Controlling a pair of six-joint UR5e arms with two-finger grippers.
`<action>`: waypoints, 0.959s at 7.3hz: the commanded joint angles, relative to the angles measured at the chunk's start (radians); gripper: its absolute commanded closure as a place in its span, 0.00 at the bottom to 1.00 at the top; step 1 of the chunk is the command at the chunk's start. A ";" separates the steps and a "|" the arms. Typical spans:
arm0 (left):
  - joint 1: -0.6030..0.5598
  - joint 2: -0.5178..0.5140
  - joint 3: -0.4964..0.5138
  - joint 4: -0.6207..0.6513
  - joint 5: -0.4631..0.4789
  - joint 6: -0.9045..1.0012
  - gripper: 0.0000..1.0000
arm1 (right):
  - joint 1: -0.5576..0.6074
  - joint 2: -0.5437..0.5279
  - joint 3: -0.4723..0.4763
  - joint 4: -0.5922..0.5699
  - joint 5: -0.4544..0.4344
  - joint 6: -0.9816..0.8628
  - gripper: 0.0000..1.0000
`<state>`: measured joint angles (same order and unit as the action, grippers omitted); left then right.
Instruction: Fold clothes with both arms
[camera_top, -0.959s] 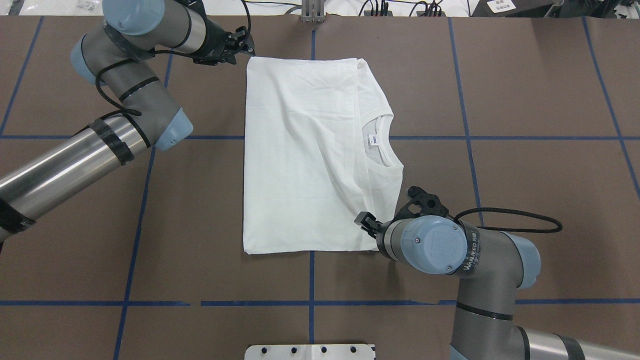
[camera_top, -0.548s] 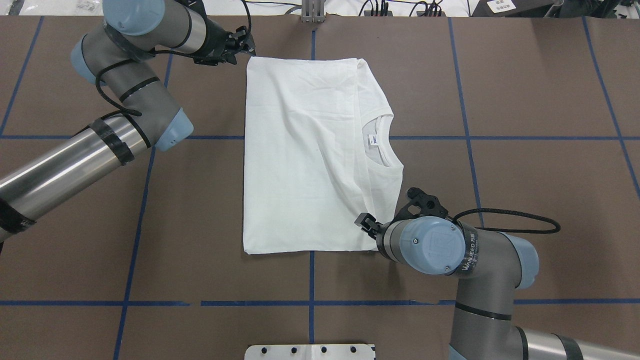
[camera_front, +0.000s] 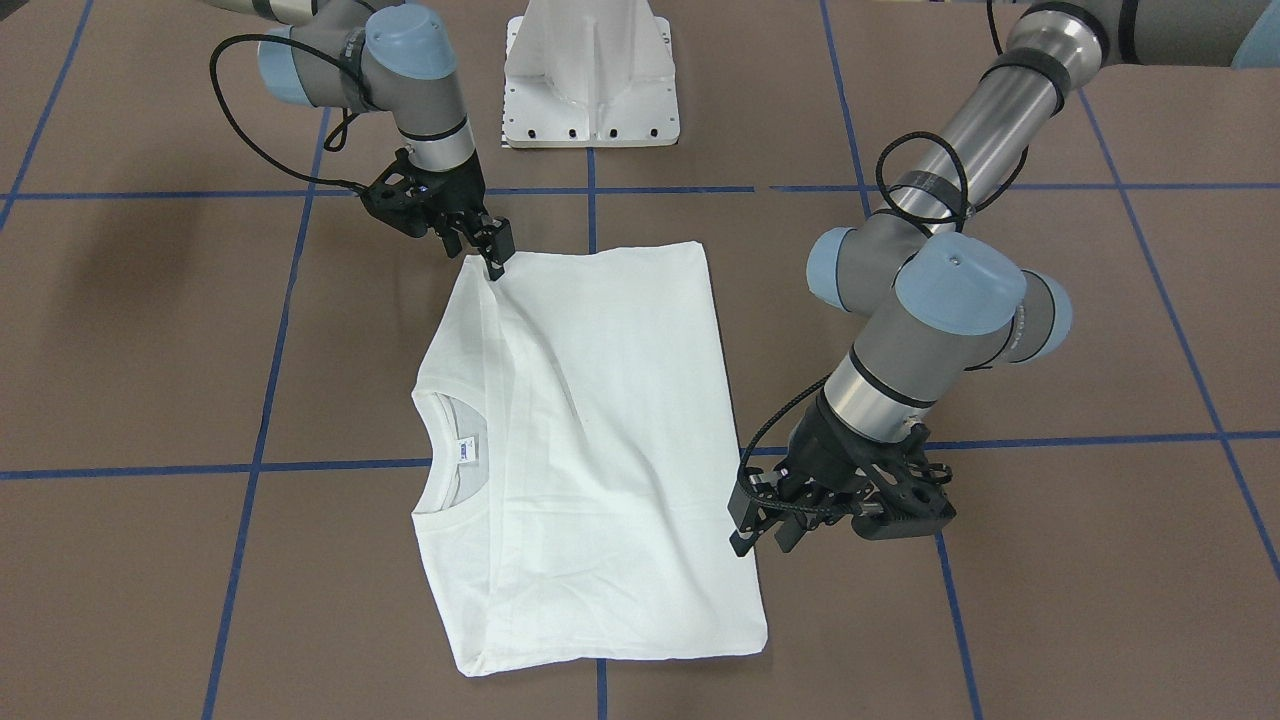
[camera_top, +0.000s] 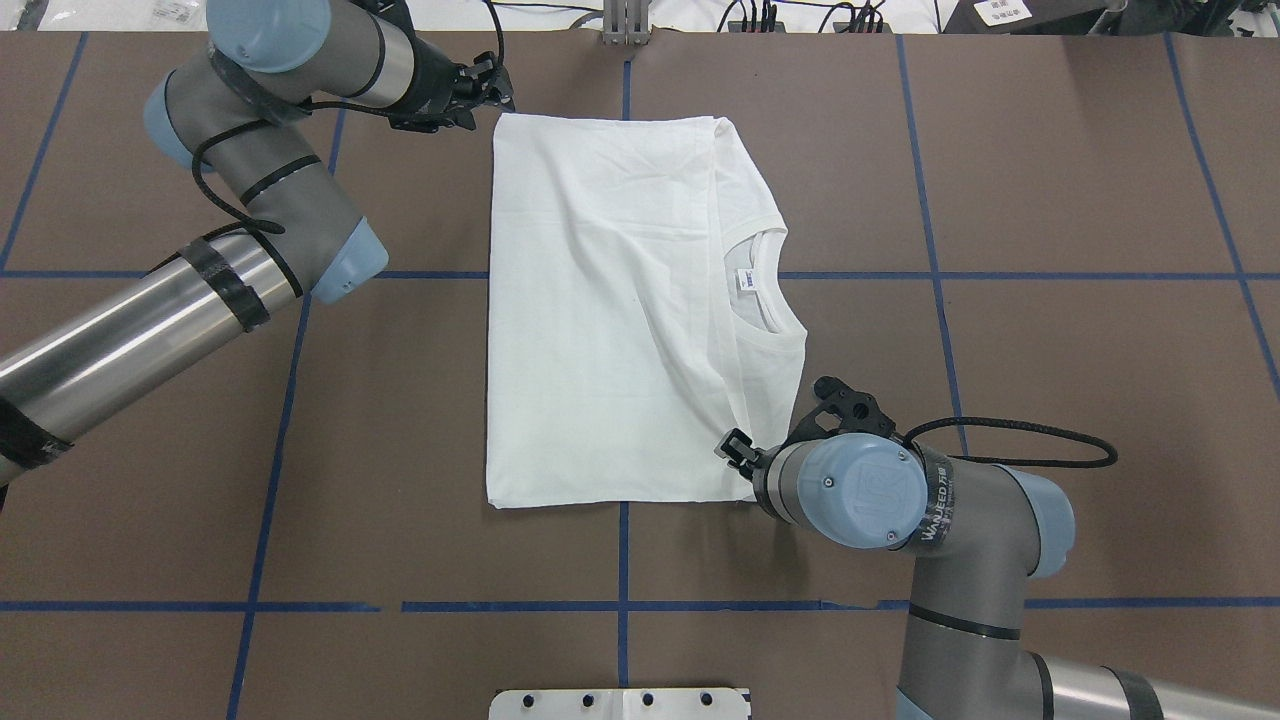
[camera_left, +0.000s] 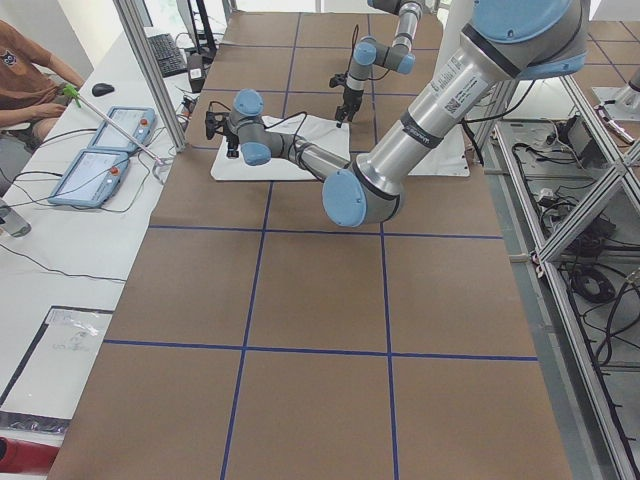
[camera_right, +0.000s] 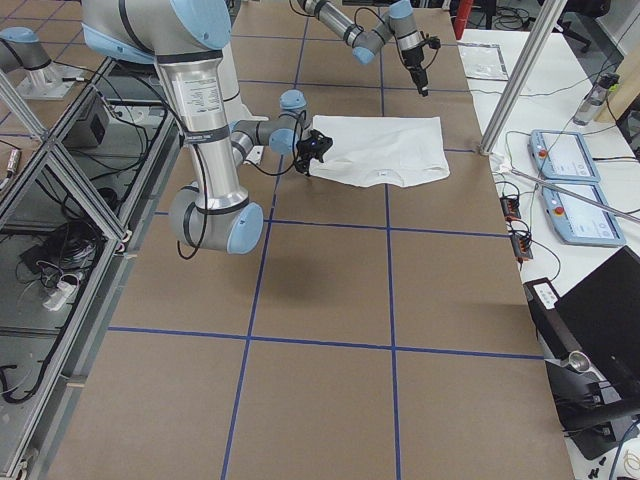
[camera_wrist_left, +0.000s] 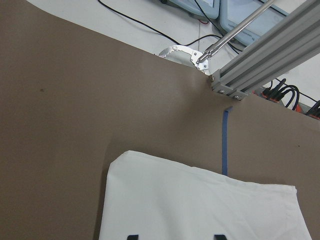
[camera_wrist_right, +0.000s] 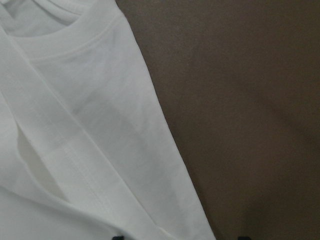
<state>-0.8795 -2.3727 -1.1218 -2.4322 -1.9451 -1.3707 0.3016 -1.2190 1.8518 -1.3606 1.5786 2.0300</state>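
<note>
The white T-shirt (camera_top: 600, 320) lies folded into a flat rectangle on the brown table, its ribbed collar (camera_top: 765, 285) and small neck label (camera_top: 746, 282) facing right. Printed text shows on my right arm. My left gripper (camera_top: 497, 95) hovers open just off the shirt's far left corner; in the left wrist view its two tips stand wide apart over the shirt (camera_wrist_left: 200, 205). At the near right corner my right gripper (camera_top: 735, 447) is open, with the shirt's edge (camera_wrist_right: 75, 125) lying between its tips. In the front-facing view the left gripper (camera_front: 762, 535) and the right gripper (camera_front: 497, 258) sit at opposite corners of the shirt (camera_front: 590, 430).
The white pedestal base (camera_front: 590, 70) stands behind the shirt at the robot's side. An aluminium frame post (camera_wrist_left: 265, 55) rises at the table's far edge. A person (camera_left: 30, 80) sits at a side desk with two tablets (camera_left: 110, 150). Blue tape lines cross the table.
Both grippers have stayed in place at the shirt's corners. The shirt lies unchanged.
</note>
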 joint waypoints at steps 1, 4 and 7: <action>0.001 0.003 -0.003 -0.001 0.000 -0.002 0.40 | -0.001 -0.001 -0.002 0.000 0.001 0.002 0.37; 0.001 0.004 -0.010 0.001 0.000 -0.002 0.39 | -0.002 0.001 -0.002 0.002 0.006 0.035 1.00; 0.005 0.004 -0.016 0.001 0.000 -0.004 0.38 | 0.001 0.001 0.020 0.000 0.029 0.035 1.00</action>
<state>-0.8762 -2.3685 -1.1348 -2.4318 -1.9451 -1.3743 0.2999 -1.2181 1.8638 -1.3605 1.5930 2.0640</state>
